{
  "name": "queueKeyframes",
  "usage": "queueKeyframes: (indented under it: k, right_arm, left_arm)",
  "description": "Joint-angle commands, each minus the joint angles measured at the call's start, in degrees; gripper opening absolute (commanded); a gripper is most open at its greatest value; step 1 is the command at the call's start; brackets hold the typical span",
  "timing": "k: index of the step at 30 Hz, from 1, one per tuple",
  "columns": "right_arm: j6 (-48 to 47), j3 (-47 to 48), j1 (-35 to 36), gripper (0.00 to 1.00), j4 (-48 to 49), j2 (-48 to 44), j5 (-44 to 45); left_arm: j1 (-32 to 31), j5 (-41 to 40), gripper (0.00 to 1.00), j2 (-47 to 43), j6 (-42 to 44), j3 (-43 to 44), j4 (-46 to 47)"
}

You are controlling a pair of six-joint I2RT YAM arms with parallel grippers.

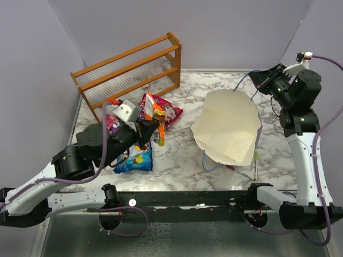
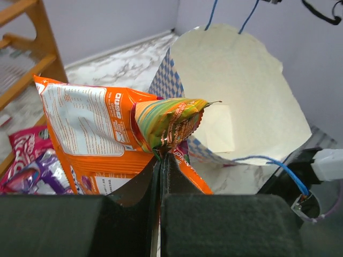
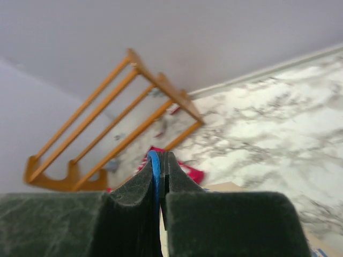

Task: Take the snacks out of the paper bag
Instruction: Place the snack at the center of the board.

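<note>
My left gripper (image 1: pixel 146 128) (image 2: pixel 162 158) is shut on an orange snack packet (image 2: pixel 91 134), held above the table left of the paper bag. Crumpled green-yellow striped foil (image 2: pixel 169 120) sits right at the fingertips; I cannot tell if it is a separate packet. The cream paper bag (image 1: pixel 228 126) (image 2: pixel 241 80) is tilted with its mouth facing up and to the front. My right gripper (image 1: pixel 262 80) (image 3: pixel 162 160) is shut on its blue cord handle (image 3: pixel 154 171) and holds it up at the back right. A red-pink packet (image 1: pixel 167 111), a blue packet (image 1: pixel 134 158) and a purple-pink packet (image 1: pixel 113 123) lie on the table.
A wooden rack (image 1: pixel 128 72) (image 3: pixel 107 128) stands at the back left. Marker pens (image 1: pixel 254 166) lie by the bag's near edge. A second blue handle loop (image 1: pixel 206 163) trails on the marble table. Purple walls close in the left, back and right sides.
</note>
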Motion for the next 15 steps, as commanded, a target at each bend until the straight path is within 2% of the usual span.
queueKeyframes:
  k: [1,9,12,13,15]
  right_arm:
    - [-5.3,-3.2,0.1,0.02,-1.7,3.0,15.9]
    - [-15.0,-5.2,-0.2,0.06,-1.9,4.4,27.3]
    - [-17.7,-4.9,-0.3,0.09,-2.0,3.6,29.3]
    - [-18.5,-4.5,-0.3,0.12,-1.9,3.1,29.0]
    - [-19.7,-3.6,-0.3,0.28,-2.2,2.1,27.7]
  left_arm:
    - [0.1,-9.6,0.0,2.2,-5.3,1.0,-7.0]
    - [0.9,-20.2,0.0,9.6,-11.9,-0.1,-18.6]
    - [5.9,-19.5,0.0,12.0,-10.3,-1.8,-18.3]
    - [8.8,-17.7,0.0,12.7,-9.1,-2.9,-17.2]
    - [14.9,-13.1,0.0,14.4,-7.0,-4.9,-14.6]
